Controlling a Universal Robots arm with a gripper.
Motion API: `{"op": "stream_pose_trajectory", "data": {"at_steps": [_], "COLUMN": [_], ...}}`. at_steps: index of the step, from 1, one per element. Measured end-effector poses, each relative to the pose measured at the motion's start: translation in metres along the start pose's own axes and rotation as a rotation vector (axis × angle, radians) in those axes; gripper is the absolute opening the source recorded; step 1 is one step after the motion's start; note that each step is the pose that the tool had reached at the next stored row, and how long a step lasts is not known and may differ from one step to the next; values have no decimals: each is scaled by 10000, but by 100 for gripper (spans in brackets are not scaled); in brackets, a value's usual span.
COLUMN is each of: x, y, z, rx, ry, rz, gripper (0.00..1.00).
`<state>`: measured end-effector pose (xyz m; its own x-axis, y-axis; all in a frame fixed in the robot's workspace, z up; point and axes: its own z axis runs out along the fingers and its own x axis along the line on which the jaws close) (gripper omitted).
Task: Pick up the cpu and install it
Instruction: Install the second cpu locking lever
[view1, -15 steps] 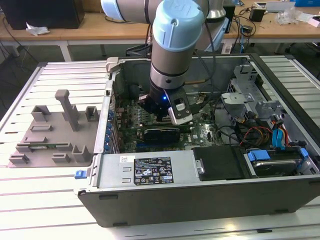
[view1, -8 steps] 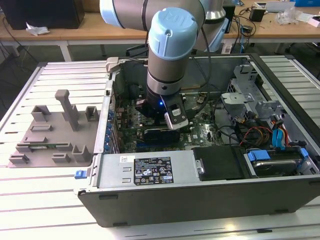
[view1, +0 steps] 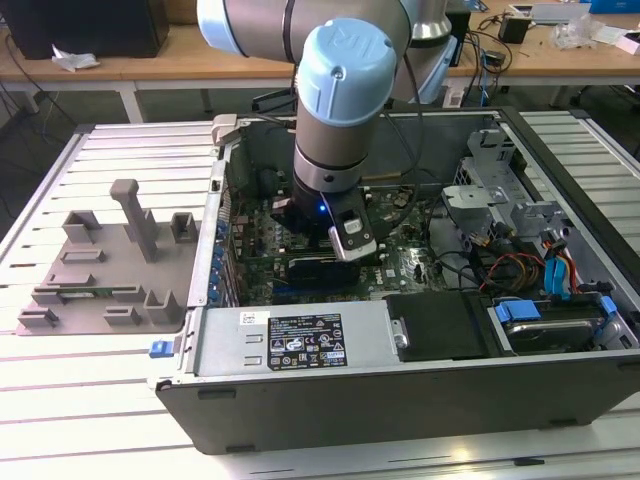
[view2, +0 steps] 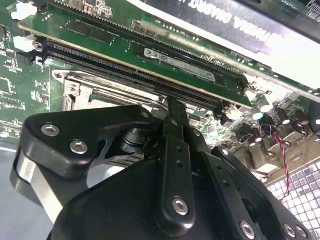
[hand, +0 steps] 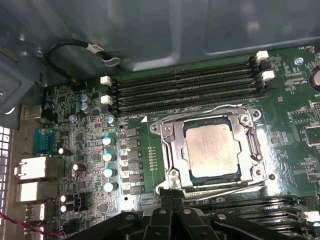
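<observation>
Silvery-white square cpu with the thin darker rim is sitting flat inside the square metal socket frame on the green motherboard, going by the first wrist view. The frame's retention wire runs around it, and the cpu's top looks a bit smudged (thermal paste residue, maybe, can't say for sure). Four long black memory slots run along one side of the socket, and a row of small silver-topped capacitors sits beside another.

In the exterior view the grey-and-light-blue robot arm reaches straight down into the open dark grey computer case, with the black tool low over the motherboard, roughly mid-case. The case lies on a white slatted surface. On the exterior view's left, well apart from the arm, sits a grey plastic tray with upright posts.

In the second wrist view the black tool's linkage takes up most of the foreground, with a green memory stick seated in a slot just past it. The fingertips end up together there, with nothing visible between them. The tool is close above the socket area but isn't touching the cpu in the first wrist view.
</observation>
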<state>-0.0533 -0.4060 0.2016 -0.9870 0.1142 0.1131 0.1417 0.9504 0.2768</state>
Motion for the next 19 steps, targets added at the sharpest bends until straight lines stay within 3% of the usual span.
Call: {"op": "stream_pose_trajectory", "data": {"at_steps": [3, 11, 14, 19], "x": [-1, -5, -5, -6], "y": [-7, -18, -18, -19], "z": [0, 34, 37, 39], "rx": [-72, -88, -214, -318], "ry": [9, 9, 29, 41], "rz": [-6, -5, -15, -23], "gripper": [11, 11, 11, 11]}}
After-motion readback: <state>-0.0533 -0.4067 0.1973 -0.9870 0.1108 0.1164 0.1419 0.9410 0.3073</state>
